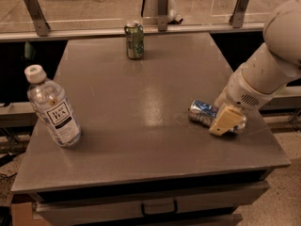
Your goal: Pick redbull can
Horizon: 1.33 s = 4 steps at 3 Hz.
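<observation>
The redbull can [201, 112] is a slim blue-and-silver can lying on its side at the right of the grey table [141, 102], near the front. My gripper [222, 122] hangs from the white arm [263, 74] that comes in from the right. It is down at table height and covers the middle of the can, so both the can's ends show.
A green can [134, 40] stands upright at the table's far edge. A clear tea bottle [52, 108] with a white cap stands at the front left. A metal rail with posts [160, 13] runs behind the table. The table's right edge is close to the gripper.
</observation>
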Available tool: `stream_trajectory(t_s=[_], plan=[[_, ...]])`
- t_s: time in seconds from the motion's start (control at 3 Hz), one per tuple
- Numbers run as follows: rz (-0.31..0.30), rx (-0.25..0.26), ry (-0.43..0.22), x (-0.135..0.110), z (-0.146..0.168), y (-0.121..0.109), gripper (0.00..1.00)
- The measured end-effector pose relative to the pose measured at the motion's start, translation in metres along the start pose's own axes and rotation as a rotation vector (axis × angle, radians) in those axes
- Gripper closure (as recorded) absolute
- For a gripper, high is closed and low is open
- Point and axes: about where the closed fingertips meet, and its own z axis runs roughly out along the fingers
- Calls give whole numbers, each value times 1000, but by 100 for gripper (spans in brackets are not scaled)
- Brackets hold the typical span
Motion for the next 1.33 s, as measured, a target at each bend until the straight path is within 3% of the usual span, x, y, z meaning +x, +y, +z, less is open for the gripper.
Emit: stream_trajectory(t_s=[0.33,0.67,1.0,1.33], plan=[[-9,-15,-26,-8,-2,-1,64],[-41,-34,-93,-26,-17,-4,87],[-89,-79,-199,-48,-38,-5,100],[-131,-153,-337,-70,-59,-7,100]])
